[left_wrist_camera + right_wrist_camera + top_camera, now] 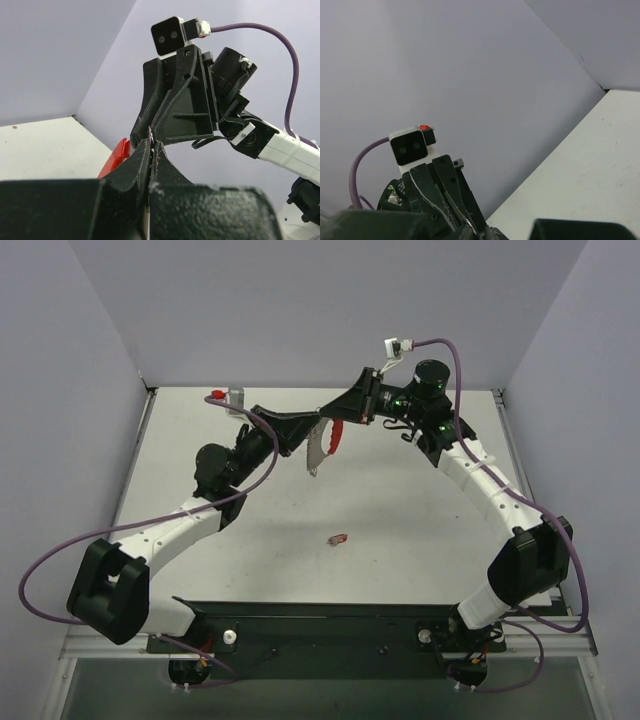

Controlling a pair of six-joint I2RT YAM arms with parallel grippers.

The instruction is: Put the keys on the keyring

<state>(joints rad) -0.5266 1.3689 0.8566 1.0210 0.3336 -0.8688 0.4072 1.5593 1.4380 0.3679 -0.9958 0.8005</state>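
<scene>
Both grippers meet high above the table's back middle. My left gripper [314,428] is shut on the keys [318,450], a flat silver bunch that hangs down from its tips. In the left wrist view only a thin silver edge of the keys [149,134] shows between the closed fingers [135,165]. The red keyring [337,434] hangs just right of the keys, under my right gripper [332,414], which is opening. It also shows as a red piece in the left wrist view [115,156]. In the right wrist view a thin metal loop [470,229] sits at the closed tips [479,235].
A small reddish object [338,538] lies on the white table [420,530] in the middle, below the grippers. Grey walls close the back and both sides. A black base rail [320,625] runs along the near edge.
</scene>
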